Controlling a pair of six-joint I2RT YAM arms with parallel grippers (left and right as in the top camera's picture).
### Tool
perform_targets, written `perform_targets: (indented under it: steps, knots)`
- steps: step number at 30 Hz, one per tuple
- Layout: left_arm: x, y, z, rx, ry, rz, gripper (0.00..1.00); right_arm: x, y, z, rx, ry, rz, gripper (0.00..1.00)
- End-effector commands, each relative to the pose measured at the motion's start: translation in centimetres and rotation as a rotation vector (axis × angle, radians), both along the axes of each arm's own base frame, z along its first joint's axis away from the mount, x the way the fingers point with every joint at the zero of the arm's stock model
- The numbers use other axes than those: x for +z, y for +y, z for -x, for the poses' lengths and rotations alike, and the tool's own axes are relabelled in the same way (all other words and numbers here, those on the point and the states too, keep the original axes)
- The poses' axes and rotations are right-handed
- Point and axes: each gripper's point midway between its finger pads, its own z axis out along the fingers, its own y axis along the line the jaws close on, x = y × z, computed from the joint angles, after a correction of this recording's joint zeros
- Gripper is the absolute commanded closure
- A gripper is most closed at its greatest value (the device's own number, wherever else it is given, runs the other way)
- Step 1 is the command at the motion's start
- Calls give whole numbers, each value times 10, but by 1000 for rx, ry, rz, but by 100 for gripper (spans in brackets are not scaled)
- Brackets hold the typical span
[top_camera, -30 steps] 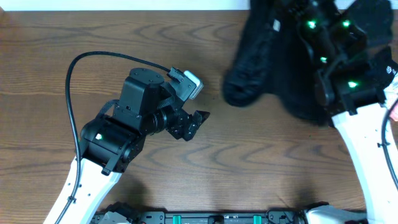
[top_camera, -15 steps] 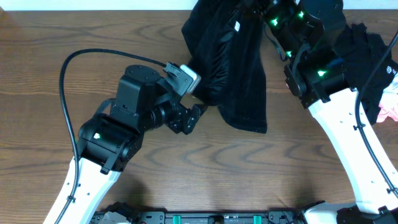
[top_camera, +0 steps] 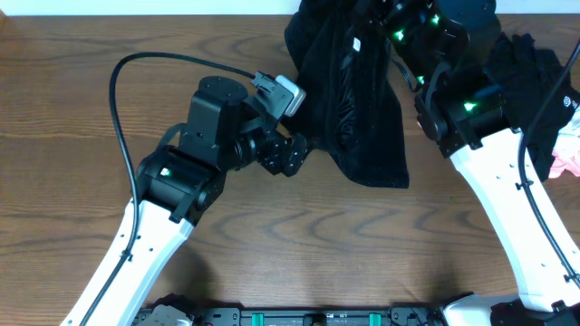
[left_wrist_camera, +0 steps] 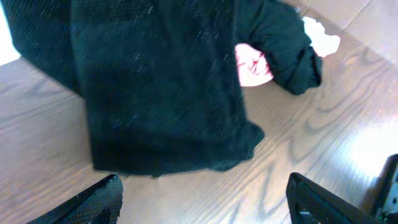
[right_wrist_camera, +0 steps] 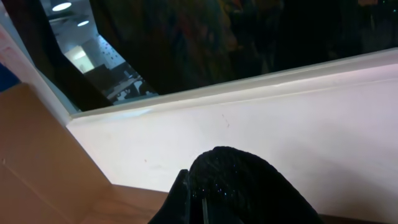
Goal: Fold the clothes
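Observation:
The black fuzzy garment [top_camera: 353,100] hangs from my right gripper [top_camera: 385,18] at the table's far edge, its lower end hanging free above the wood. It fills the top of the left wrist view [left_wrist_camera: 155,81]. In the right wrist view the jaws [right_wrist_camera: 205,193] are shut on a fold of the speckled black knit [right_wrist_camera: 249,180]. My left gripper [top_camera: 292,158] is open and empty, just left of the garment's lower edge; its two fingertips [left_wrist_camera: 199,202] show wide apart over bare wood. No buttons show.
More dark clothing [top_camera: 530,81] is piled at the far right, with a pink item [top_camera: 569,161] at the right edge, also in the left wrist view [left_wrist_camera: 252,65]. A black cable [top_camera: 172,63] loops over the left arm. A white wall runs behind the table [right_wrist_camera: 249,118].
My right arm has carried the garment from the far right toward the table's middle, and it now hangs lower. My left gripper has moved right and up, closer to the garment's edge.

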Motion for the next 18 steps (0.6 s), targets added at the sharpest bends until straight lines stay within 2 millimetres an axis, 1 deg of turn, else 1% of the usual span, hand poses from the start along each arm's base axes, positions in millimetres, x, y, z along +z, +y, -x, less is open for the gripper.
perform_targets:
  steps: [1, 5, 10, 13, 18]
  knots:
    - [7, -10, 2, -29, 17, 61, 16, 42, -14, 13, -29, -84, -43, 98]
    - [3, -22, -2, -51, 9, 64, 16, 39, -13, 13, -29, -76, -39, 98]
    - [-12, -43, -13, -70, 25, 63, 16, 39, -13, 13, -28, -75, -39, 98]
    - [-24, -50, -30, 11, 46, 62, 16, 39, -13, 13, -28, -75, -39, 99]
    - [-34, -49, -55, 181, 44, 57, 16, 38, -13, 13, -28, -71, -37, 98]
